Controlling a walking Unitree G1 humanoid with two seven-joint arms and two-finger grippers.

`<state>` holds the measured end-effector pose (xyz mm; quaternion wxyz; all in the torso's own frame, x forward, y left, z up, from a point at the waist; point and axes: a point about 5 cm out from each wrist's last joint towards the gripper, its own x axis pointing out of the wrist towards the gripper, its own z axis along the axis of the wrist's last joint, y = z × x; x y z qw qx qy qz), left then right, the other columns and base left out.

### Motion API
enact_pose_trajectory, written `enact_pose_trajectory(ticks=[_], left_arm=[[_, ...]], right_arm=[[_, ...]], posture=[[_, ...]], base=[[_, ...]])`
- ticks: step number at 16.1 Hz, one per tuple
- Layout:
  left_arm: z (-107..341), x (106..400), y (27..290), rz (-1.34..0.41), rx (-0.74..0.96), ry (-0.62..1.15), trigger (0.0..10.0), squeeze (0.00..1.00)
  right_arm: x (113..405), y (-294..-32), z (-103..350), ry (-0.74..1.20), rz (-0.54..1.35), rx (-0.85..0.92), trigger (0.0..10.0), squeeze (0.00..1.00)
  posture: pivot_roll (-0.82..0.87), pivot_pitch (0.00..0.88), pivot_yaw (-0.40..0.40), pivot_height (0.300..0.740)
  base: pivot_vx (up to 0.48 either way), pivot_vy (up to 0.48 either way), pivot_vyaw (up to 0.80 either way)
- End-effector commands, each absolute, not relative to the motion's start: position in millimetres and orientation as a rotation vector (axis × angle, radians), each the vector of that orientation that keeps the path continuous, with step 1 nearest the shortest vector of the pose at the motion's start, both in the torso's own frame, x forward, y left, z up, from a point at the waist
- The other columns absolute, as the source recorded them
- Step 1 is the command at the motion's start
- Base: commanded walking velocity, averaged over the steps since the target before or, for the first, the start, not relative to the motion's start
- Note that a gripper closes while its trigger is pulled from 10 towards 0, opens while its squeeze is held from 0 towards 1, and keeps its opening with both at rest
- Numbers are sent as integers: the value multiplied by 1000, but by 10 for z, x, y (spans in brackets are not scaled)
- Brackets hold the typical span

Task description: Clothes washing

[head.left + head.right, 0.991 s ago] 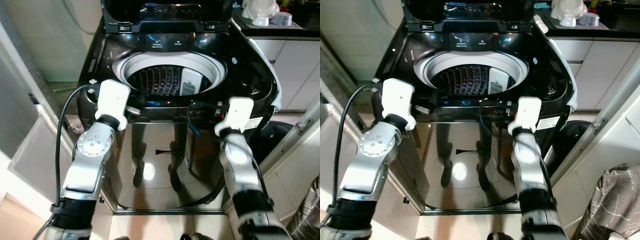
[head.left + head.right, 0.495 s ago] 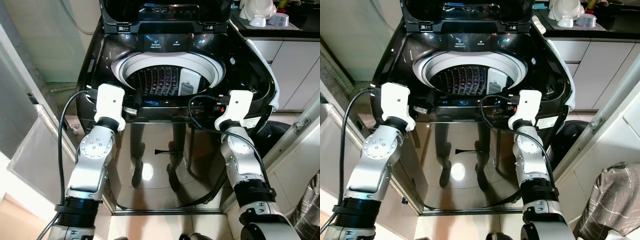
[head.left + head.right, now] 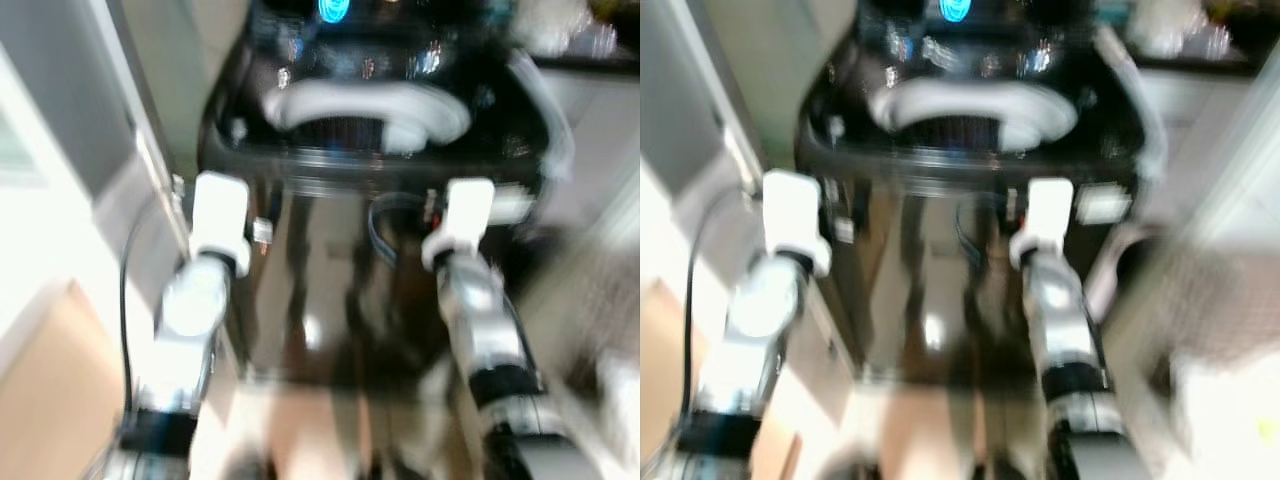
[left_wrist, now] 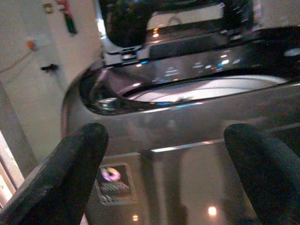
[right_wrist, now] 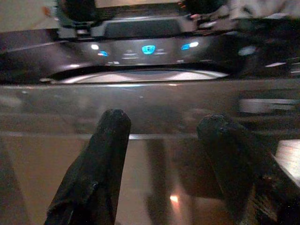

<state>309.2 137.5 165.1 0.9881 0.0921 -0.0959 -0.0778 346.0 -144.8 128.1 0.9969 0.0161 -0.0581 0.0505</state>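
A black top-loading washing machine (image 3: 340, 270) stands in front of me with its lid up; its white drum rim (image 3: 365, 105) and a lit blue display (image 3: 330, 10) are blurred. No clothes can be made out. My left arm (image 3: 218, 215) and right arm (image 3: 462, 215) are raised before the machine's glossy front panel, below its top edge. In the left wrist view my left gripper (image 4: 164, 178) is open, with its fingers (image 4: 61, 183) wide apart and nothing between them. My right gripper (image 5: 164, 159) is also open and empty, facing the machine's front (image 5: 154, 103).
A grey door and wall (image 3: 70, 130) close in on the left, with a tan surface (image 3: 45, 390) low on that side. White cabinets and a counter with dishes (image 3: 570, 40) stand at the right. A blurred greyish heap (image 3: 1225, 310) lies low on the right.
The whole picture has blurred and shifted, so the camera has moved. Both arms are still at about the same height, but now appear in front of the washer's panel rather than at its top rim.
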Motion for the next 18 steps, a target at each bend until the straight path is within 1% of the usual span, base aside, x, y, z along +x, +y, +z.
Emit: enact_pose_trajectory(ticks=[1,3,4,8,11,15,18], left_arm=[[1661,3104,1393,-156,206,-199,10000,0],[1647,3102,1382,-167,206,-197,10000,0],[1618,3107,1388,-159,191,-175,10000,0],[1599,3090,1372,-175,195,-180,10000,0],[1606,3103,1377,-207,186,-180,10000,0],[1621,3123,1324,-250,192,-188,10000,0],[1618,3147,1316,-260,188,-177,10000,0]], right_arm=[[3472,-1428,1298,-120,107,23,10000,0],[3470,-1415,1308,-133,123,-14,10000,0],[3469,-1406,1289,-122,133,-36,10000,0],[3440,-1418,1294,-147,137,-42,10000,0],[3417,-1541,1286,-156,86,-4,10000,0],[3374,-1648,1222,-139,39,11,10000,0],[3369,-1677,1222,-139,16,14,10000,0]], posture=[[-44,0,-19,740],[-44,0,-22,740],[-44,0,-24,740],[-52,0,-19,708],[-64,0,-8,704],[-84,0,8,704],[-91,0,17,704]], base=[[-322,0,0],[-324,0,0],[0,0,0],[0,0,-480],[0,0,-542],[0,442,-627],[0,0,-621]])
